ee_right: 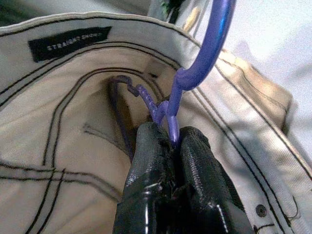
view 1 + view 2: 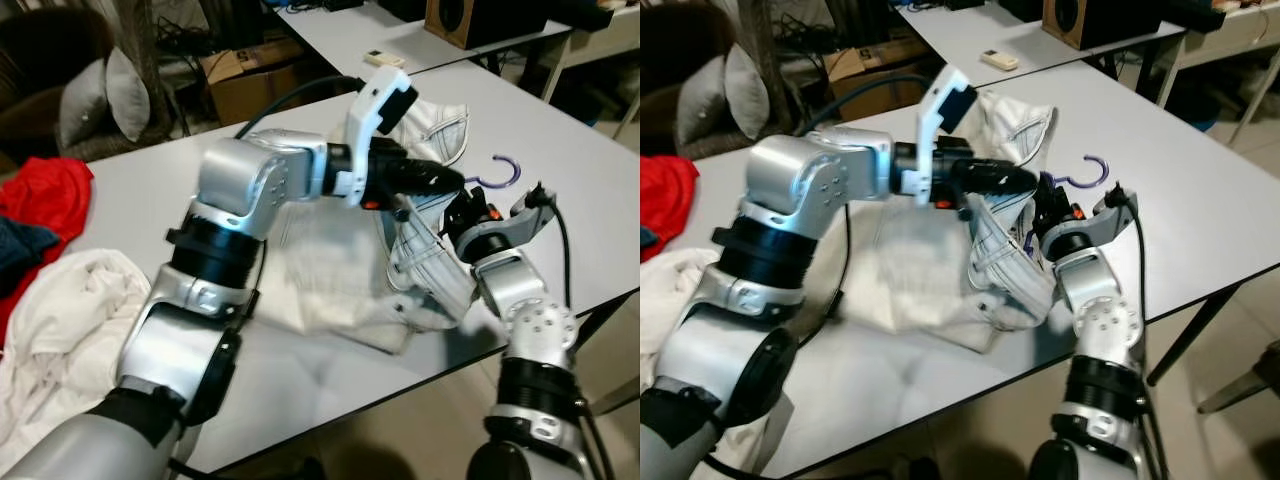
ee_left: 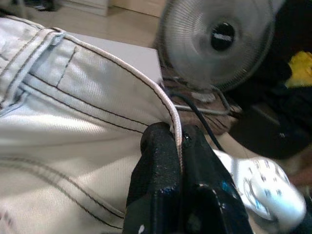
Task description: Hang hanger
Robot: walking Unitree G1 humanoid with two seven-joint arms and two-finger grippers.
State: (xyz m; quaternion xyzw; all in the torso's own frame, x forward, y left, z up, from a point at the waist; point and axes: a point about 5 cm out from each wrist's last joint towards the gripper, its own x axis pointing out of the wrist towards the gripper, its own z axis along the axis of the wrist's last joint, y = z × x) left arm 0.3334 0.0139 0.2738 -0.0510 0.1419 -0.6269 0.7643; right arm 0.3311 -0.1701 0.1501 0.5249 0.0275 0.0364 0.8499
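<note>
A purple plastic hanger point(image 1: 202, 58) has its hook point(image 2: 503, 172) sticking up above the white table point(image 2: 560, 130). My right gripper point(image 1: 168, 141) is shut on the hanger's neck, with the hanger's arms reaching inside the waist of white jeans point(image 1: 63, 122). The jeans point(image 2: 420, 250) lie bunched at the table's middle. My left gripper point(image 3: 178, 141) is shut on the jeans' waistband edge point(image 3: 165, 105), lifting it just left of the hanger, as the head views show point(image 2: 445, 182).
A pile of white laundry point(image 2: 60, 330) and a red garment point(image 2: 45, 195) lie at the table's left. A second table with a remote point(image 2: 385, 58) stands behind. A fan point(image 3: 219, 39) is beyond the table. The table's front edge point(image 2: 420, 385) is close.
</note>
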